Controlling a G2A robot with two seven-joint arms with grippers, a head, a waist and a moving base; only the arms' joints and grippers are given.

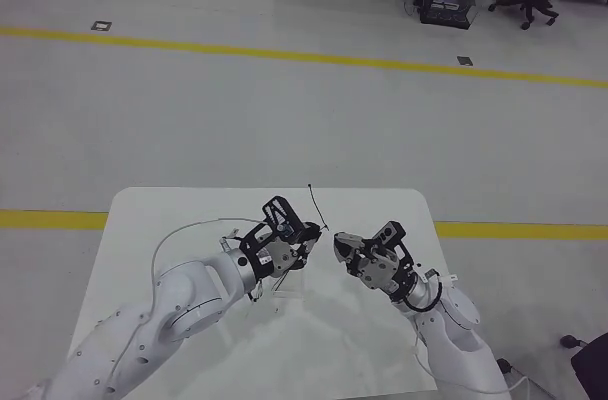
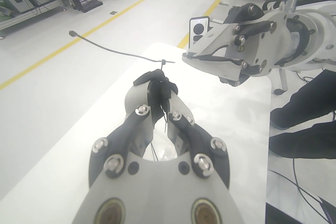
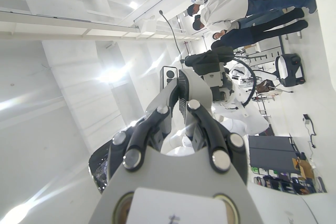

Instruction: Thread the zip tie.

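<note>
There are two tools, the left tool (image 1: pixel 307 247) and the right tool (image 1: pixel 338 245), both at mid-frame in the top view over one tabletop (image 1: pixel 164 215). On the black zip tie (image 2: pixel 113 51) two heads can be counted, one (image 2: pixel 71 33) at the left of the left wrist view and one (image 2: pixel 163 61) at mid-frame, where two strands cross; whether that makes one tie or two cannot be told. The floor in the top view carries two yellow lines (image 1: pixel 284 55) and two square plates (image 1: pixel 101 25), both plates near the top edge.
</note>
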